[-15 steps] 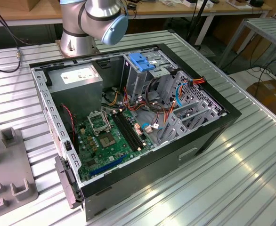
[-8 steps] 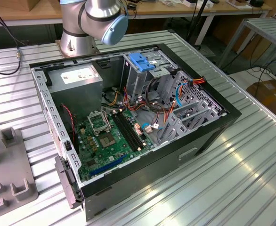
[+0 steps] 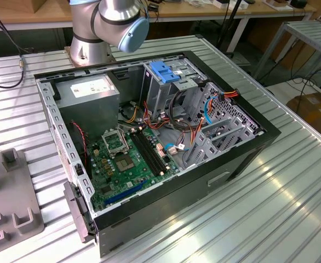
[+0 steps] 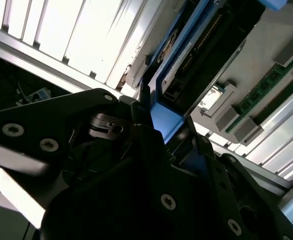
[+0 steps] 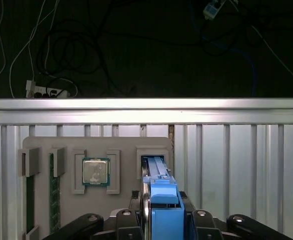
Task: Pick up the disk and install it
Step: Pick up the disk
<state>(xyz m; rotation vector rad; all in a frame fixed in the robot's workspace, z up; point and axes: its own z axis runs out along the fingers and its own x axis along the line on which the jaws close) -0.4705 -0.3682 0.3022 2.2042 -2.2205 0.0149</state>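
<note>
The disk (image 5: 159,175) stands on edge in a slot of the grey parts tray (image 5: 121,145), its bright-blue side rail facing the camera. My gripper (image 5: 164,212) sits over it with a black finger on each side of the rail, closing on the disk. In the second wrist view the disk (image 4: 201,45) shows its dark connector edge and blue rail, running out from between the fingers of the gripper (image 4: 161,125). The open computer case (image 3: 248,148) lies on the ribbed metal table in the exterior view.
The tray also holds a processor (image 5: 96,171) and memory sticks (image 5: 54,195). Inside the case are a blue-topped drive cage (image 3: 166,71), a grey power supply (image 3: 89,90), a green motherboard (image 3: 130,159) and loose cables. The arm's base (image 3: 103,27) stands behind the case.
</note>
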